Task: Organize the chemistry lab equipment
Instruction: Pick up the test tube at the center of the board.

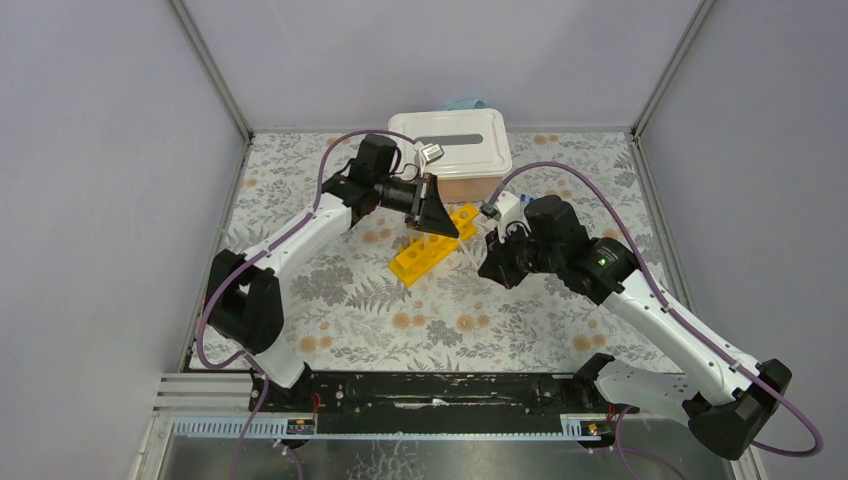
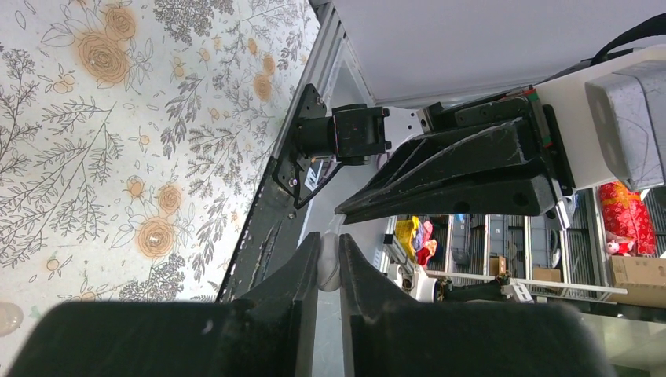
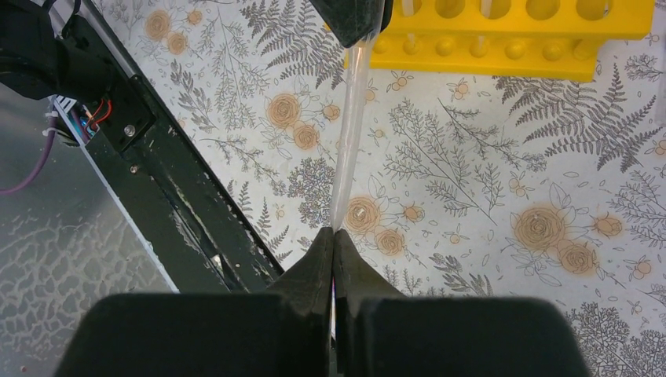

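The long yellow test-tube rack (image 1: pixel 425 255) (image 3: pixel 503 43) lies slantwise in the middle of the flowered table. A long clear tapered tube (image 3: pixel 349 133) spans the gap between my two grippers, just to the right of the rack. My right gripper (image 1: pixel 484 260) (image 3: pixel 334 232) is shut on its thin end. My left gripper (image 1: pixel 450 232) (image 2: pixel 328 243) pinches the thicker whitish end (image 2: pixel 328 271) between nearly closed jaws. Its dark fingertips (image 3: pixel 353 20) show at the top of the right wrist view, next to the rack's end.
A white lidded box (image 1: pixel 455 145) stands at the back of the table behind the left gripper. The black base rail (image 1: pixel 440 390) (image 3: pixel 157 173) runs along the near edge. Grey walls close in the left, right and back sides.
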